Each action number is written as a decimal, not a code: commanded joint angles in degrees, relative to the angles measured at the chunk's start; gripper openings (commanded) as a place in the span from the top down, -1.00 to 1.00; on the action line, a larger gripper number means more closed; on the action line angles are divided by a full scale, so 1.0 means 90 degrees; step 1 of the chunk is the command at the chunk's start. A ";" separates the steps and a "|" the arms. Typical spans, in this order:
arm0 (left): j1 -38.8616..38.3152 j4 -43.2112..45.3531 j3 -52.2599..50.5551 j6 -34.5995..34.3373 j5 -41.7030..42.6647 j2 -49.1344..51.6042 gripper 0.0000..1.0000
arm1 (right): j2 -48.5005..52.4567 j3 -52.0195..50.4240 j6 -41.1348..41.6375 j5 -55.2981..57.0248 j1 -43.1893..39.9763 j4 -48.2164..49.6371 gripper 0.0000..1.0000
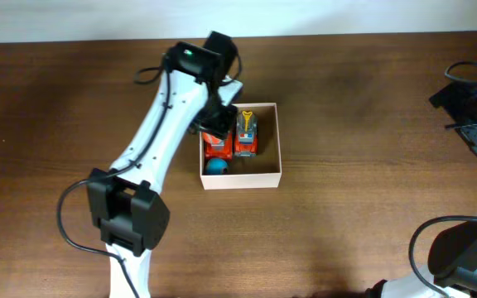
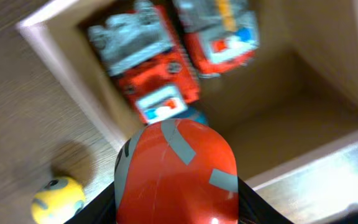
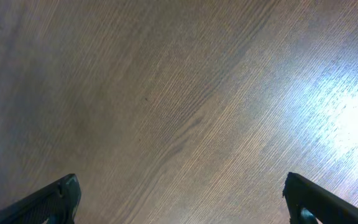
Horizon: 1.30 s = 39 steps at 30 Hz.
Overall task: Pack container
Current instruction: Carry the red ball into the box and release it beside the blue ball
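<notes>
The container (image 1: 280, 151) is a small cream-walled box with a tan inside, at mid table. Two red and grey toy trucks (image 1: 245, 134) lie side by side in it, with a blue ball (image 1: 215, 165) at its near left corner. My left gripper (image 1: 214, 122) hangs over the box's far left part. In the left wrist view it (image 2: 176, 214) is shut on a red rounded toy with grey stripes (image 2: 176, 162), held above the container (image 2: 58, 53) and the trucks (image 2: 151, 68). My right gripper (image 1: 473, 124) is open and empty over bare wood (image 3: 182, 199).
A small yellow toy (image 2: 58, 199) lies on the table just outside the container's wall, hidden under my left arm in the overhead view. The table is dark brown wood (image 1: 371, 207). The right arm stays at the far right edge.
</notes>
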 commanded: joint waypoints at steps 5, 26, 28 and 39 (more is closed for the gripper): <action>-0.0374 0.0078 0.0075 0.0459 0.0219 0.0034 0.13 | 0.0000 -0.0029 0.0061 -0.0010 -0.0002 -0.0007 -0.97; -0.0738 0.0600 -0.0962 0.0653 0.0767 0.0039 -0.51 | 0.0000 -0.0029 0.0061 -0.0010 -0.0002 -0.0007 -0.98; -0.0738 0.0600 -0.0962 0.0653 0.0767 0.0041 -0.54 | 0.0000 -0.0029 0.0061 -0.0010 0.0000 -0.0007 -0.98; -0.0699 0.0619 -0.0957 0.0631 0.0687 0.0032 -0.54 | 0.0000 -0.0029 0.0061 -0.0010 0.0000 -0.0007 -0.98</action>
